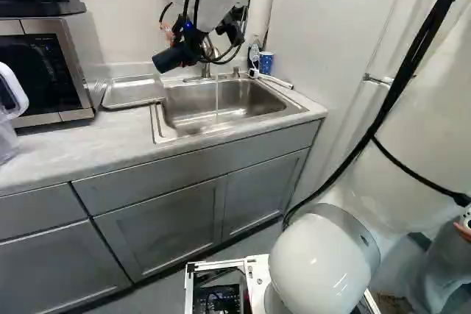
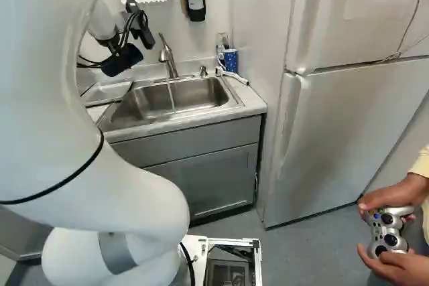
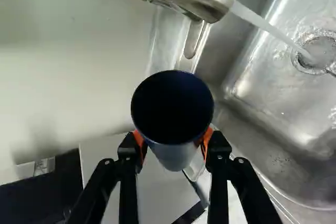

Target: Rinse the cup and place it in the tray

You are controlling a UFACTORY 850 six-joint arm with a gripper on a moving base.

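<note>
A dark blue, tapering cup (image 3: pixel 173 156) lay aslant in the air, its long axis nearer to level than upright in both base views. In the wrist view its round, open mouth faced up towards the camera and the narrower, paler base pointed away. In the base views the cup sloped down to the left, its mouth end raised on the side of the curved silver metal faucet (image 2: pixel 167 55) and its base end lowered on the side of the shallow silver metal tray (image 1: pixel 132 92).

The black two-fingered end effector (image 1: pixel 193 37) pinched the cup from two opposite sides, its orange pads (image 3: pixel 206 139) pressed against the outer wall below the rim. The cup sat between the fingertips, with the mouth reaching past them towards the wrist camera.

The cup hung above the back of the pale grey worktop (image 1: pixel 51 141), on the tray side of the faucet and apart from both. A thin stream of water (image 3: pixel 265 25) ran from the faucet into the rectangular stainless-steel sink (image 3: pixel 283 114), beside the cup. The tray rested on the worktop, just beside the sink.
</note>
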